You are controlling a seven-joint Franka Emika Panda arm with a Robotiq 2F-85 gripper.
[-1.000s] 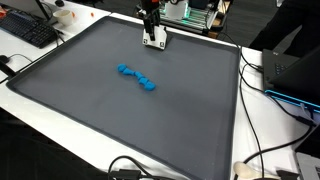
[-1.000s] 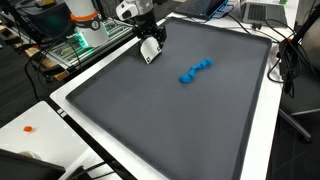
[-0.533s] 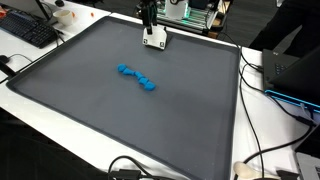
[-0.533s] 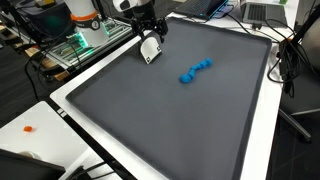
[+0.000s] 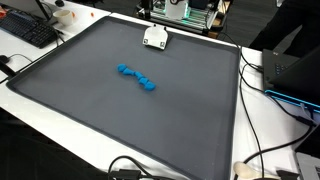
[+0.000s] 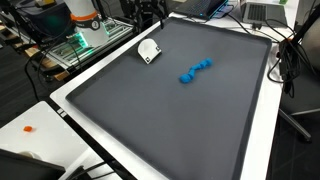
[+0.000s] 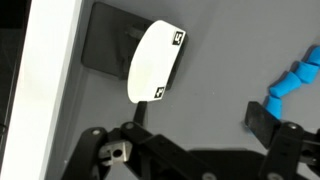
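In both exterior views, the white block [image 5: 155, 38] lies free on the grey mat [image 5: 100, 115] near its edge, well apart from the blue chain [image 6: 195, 70]. Wrist view: the gripper [image 7: 195, 135], jaws spread wide and empty, hangs above the mat. The block lies ahead of the fingers, nearer the left of the frame, with its long axis running away from them.

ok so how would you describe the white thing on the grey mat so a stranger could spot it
Start from the large dark grey mat covering the white tabletop. Near one edge lies a small white rounded block with black square marks. It is the only white thing on the mat; the blue knobbly strip lies apart, mid-mat.
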